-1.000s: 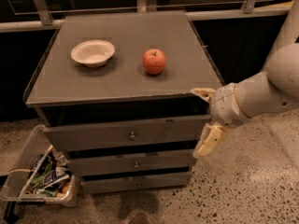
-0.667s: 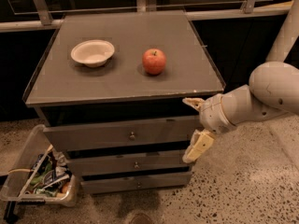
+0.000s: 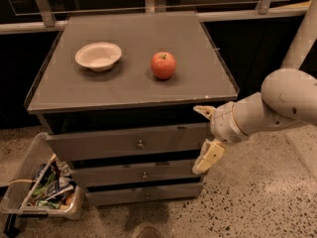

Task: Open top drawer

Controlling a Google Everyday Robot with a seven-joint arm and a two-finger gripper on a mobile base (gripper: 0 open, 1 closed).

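The top drawer (image 3: 124,142) is the tallest grey front under the cabinet top, shut, with a small brass knob (image 3: 140,144) at its centre. My gripper (image 3: 203,139) is open at the drawer's right end, level with its front. One finger (image 3: 203,110) points left near the cabinet's top edge, the other finger (image 3: 207,157) hangs down by the gap below the drawer. It holds nothing and stands well to the right of the knob.
A white bowl (image 3: 98,56) and a red apple (image 3: 163,65) sit on the cabinet top (image 3: 133,83). Two narrower drawers (image 3: 143,174) lie below. A clear bin of clutter (image 3: 42,190) stands on the floor at the left. A rail runs behind.
My gripper has moved left and slightly down, from beside the cabinet's right corner to the right end of the top drawer's front. The drawer has not moved.
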